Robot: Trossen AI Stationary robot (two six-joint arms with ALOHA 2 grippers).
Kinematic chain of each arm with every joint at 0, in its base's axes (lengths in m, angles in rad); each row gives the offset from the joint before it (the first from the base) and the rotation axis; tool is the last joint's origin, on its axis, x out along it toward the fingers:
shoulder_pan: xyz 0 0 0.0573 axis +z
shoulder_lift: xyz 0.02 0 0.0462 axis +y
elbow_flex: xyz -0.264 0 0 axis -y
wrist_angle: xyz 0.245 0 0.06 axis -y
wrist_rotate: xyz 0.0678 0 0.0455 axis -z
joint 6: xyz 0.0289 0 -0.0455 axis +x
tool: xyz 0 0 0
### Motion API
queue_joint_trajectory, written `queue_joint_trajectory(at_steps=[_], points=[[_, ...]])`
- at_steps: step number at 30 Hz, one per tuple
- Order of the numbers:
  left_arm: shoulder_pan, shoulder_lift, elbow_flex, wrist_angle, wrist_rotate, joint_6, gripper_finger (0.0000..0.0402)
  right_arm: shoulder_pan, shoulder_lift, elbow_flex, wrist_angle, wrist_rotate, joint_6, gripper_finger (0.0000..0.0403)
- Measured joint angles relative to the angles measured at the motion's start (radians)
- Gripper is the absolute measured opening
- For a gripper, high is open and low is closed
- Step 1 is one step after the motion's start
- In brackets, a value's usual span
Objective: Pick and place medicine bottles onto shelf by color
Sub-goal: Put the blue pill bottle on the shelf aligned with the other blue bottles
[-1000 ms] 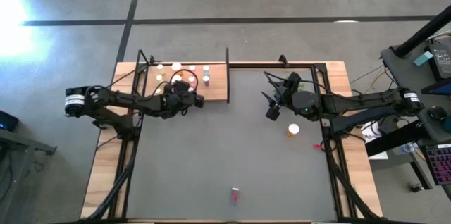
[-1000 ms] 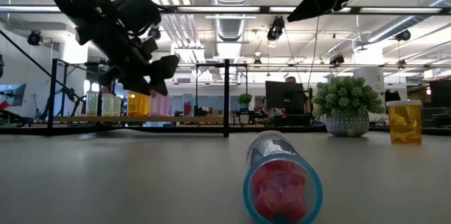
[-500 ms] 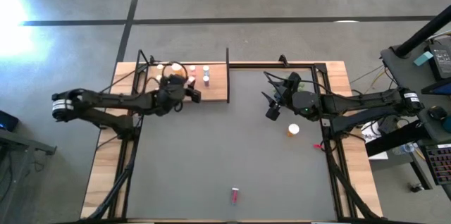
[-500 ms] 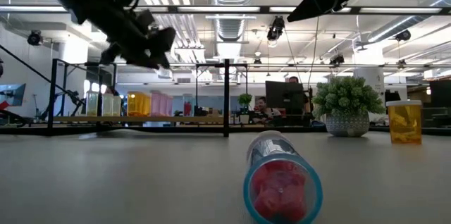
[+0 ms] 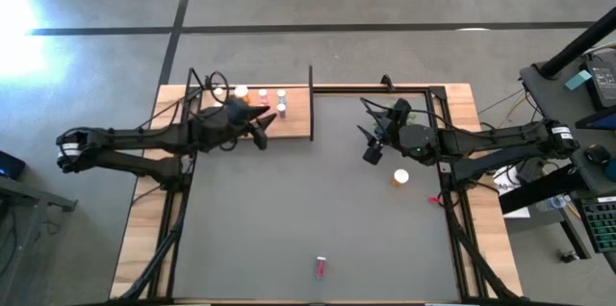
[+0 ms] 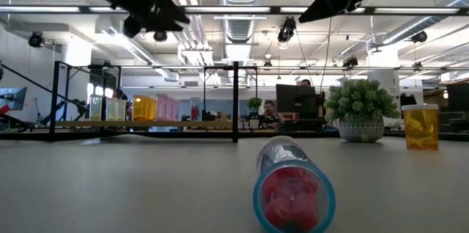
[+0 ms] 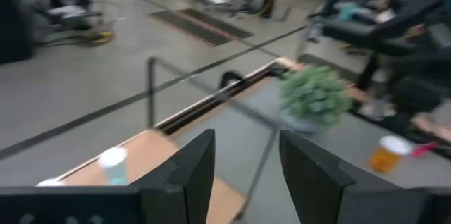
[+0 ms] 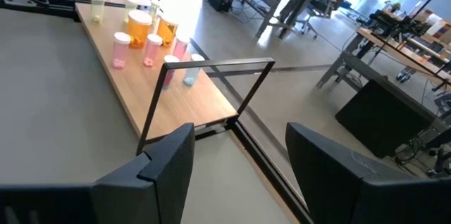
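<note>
Hovering above the front edge of the shelf (image 5: 289, 118), the left gripper (image 5: 260, 125) holds nothing, its two dark fingers (image 7: 194, 168) parted with a gap between them. The shelf, a light-wood board with a thin black post (image 5: 311, 102), lies at the far left of the grey mat (image 5: 318, 200). Several medicine bottles (image 8: 144, 37) stand on it in rows: pale yellowish ones, orange ones and pink ones, all with white caps. Across the mat, the right gripper (image 5: 371, 147) hangs in the air with its fingers spread and empty, beside a small green plant (image 6: 360, 108). An orange bottle (image 5: 400, 177) stands upright on the mat just below the right arm. A pink-red bottle (image 5: 320, 267) lies on its side near the mat's front edge, well apart from both arms.
</note>
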Motion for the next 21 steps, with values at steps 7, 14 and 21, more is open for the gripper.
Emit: queue_joint_trajectory(at_steps=[7,14,21], points=[[0.0,0.005,0.058,0.001,0.075,0.006,0.0142,0.0,0.0,0.0,0.0,0.0,0.0,0.0215],[-0.001,0.014,0.108,0.004,0.09,0.007,0.0142,0.0,0.0,0.0,0.0,0.0,0.0,0.0215],[-0.024,0.022,0.139,0.023,0.096,-0.002,0.0142,0.0,0.0,0.0,0.0,0.0,0.0,0.0215]])
